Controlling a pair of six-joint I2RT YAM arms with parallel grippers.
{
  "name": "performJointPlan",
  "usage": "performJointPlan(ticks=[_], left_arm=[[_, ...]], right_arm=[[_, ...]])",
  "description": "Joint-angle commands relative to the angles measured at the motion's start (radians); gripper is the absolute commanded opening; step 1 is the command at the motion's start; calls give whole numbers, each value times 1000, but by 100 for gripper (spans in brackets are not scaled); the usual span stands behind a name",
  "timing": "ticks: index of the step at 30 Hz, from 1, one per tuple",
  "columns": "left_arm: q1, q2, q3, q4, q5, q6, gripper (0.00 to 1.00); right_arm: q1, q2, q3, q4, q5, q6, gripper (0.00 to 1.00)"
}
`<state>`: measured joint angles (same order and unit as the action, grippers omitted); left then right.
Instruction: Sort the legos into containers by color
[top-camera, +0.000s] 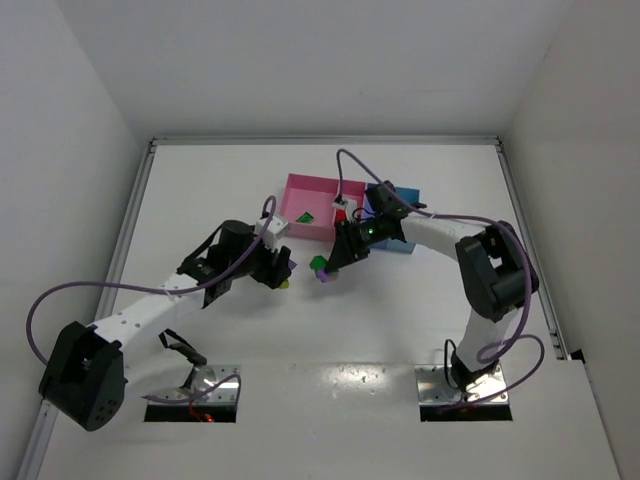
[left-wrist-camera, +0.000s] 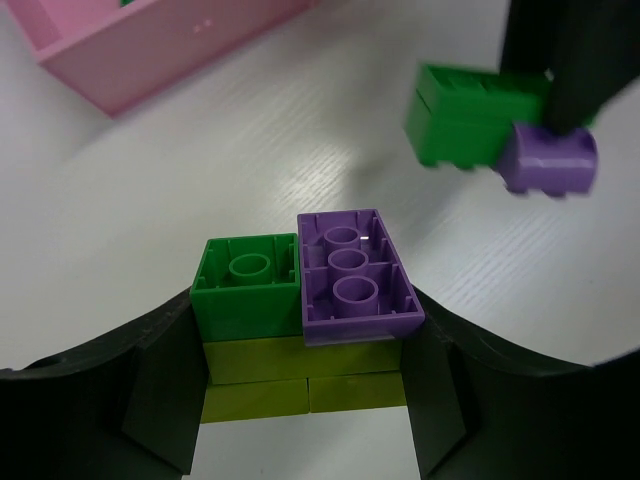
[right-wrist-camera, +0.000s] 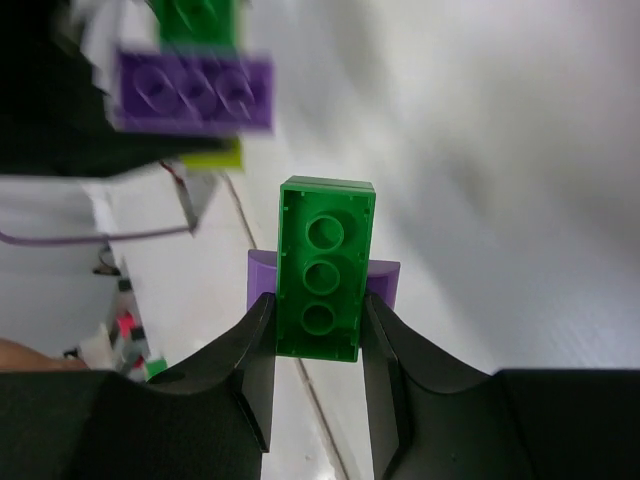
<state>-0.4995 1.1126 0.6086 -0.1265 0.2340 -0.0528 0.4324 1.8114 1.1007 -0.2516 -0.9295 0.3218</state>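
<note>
My left gripper (top-camera: 283, 270) (left-wrist-camera: 305, 390) is shut on a stack of legos: a green brick (left-wrist-camera: 245, 285) and a purple brick (left-wrist-camera: 355, 275) on top of yellow-green bricks (left-wrist-camera: 300, 375). My right gripper (top-camera: 325, 268) (right-wrist-camera: 320, 320) is shut on a green brick (right-wrist-camera: 323, 270) with a purple brick (right-wrist-camera: 385, 280) stuck behind it. Both are held close together above the table, just in front of the containers. The containers run wide pink (top-camera: 300, 190), narrower pink (top-camera: 352, 188), dark blue (top-camera: 378, 196), light blue (top-camera: 408, 196). A green brick (top-camera: 306, 216) lies in the wide pink bin.
The right arm (top-camera: 440, 235) reaches over the blue bins and hides much of them. A small red piece (top-camera: 340, 208) sits in the narrower pink bin. The pink bin's wall (left-wrist-camera: 150, 50) is just beyond the left gripper. A metal rail (top-camera: 130, 230) borders the table.
</note>
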Motion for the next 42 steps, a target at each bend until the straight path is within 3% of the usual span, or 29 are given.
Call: performJointPlan(ticks=[1, 3, 4, 7, 8, 13, 22, 27, 28, 33, 42], left_arm=[[24, -25, 34, 4, -30, 11, 48], [33, -25, 43, 4, -30, 11, 48], [33, -25, 43, 4, -30, 11, 48], [33, -25, 43, 4, -21, 11, 48], [33, -25, 43, 4, -12, 11, 48], [33, -34, 34, 4, 43, 11, 48], [33, -16, 34, 13, 232, 2, 48], [33, -7, 34, 13, 423, 11, 48], [33, -7, 34, 13, 448, 11, 48], [33, 4, 63, -13, 602, 34, 48], [33, 45, 95, -22, 680, 24, 48]], right_arm=[[44, -87, -53, -103, 107, -152, 1], [63, -112, -73, -103, 220, -161, 12], [72, -112, -87, -103, 280, -170, 24], [83, -150, -99, -83, 327, -161, 45], [83, -150, -99, -83, 327, -161, 58], [62, -161, -29, -83, 104, -139, 73], [80, -53, 94, -31, -117, -47, 73], [101, -40, 114, -87, -184, -185, 73], [101, -40, 114, -100, -184, -260, 73], [101, -132, -14, 23, -187, -309, 73], [120, -153, -15, 3, -154, -389, 73]])
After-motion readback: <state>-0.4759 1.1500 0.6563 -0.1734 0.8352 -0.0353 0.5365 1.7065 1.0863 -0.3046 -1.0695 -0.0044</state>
